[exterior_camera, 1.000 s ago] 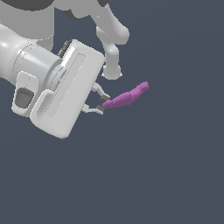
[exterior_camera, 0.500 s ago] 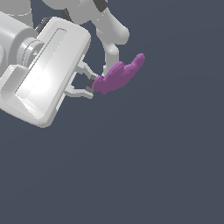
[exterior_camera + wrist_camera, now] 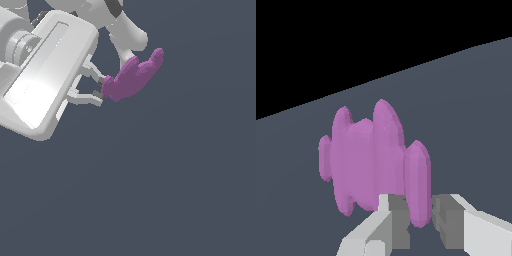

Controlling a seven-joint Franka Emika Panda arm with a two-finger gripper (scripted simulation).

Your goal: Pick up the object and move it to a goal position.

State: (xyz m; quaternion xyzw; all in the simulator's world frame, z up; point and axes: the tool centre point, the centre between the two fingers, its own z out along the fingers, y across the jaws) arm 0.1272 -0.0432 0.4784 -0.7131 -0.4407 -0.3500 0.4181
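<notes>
The object [image 3: 134,76] is a magenta-purple lumpy shape with knobby bumps, held up in the air at the exterior view's upper middle. My white gripper [image 3: 101,87] is shut on its near end, and the rest of it sticks out away from the hand. In the wrist view the object [image 3: 368,160] fills the middle of the picture, with the gripper [image 3: 420,212] pinching one of its side knobs between the grey pads [image 3: 398,210].
A plain dark grey floor [image 3: 175,175] lies under everything. The arm's white links [image 3: 127,32] reach behind the object. Past the floor's far edge the wrist view shows black.
The hand has risen and turned over the last second, carrying the object up. The object now shows a broader, lumpier side than before.
</notes>
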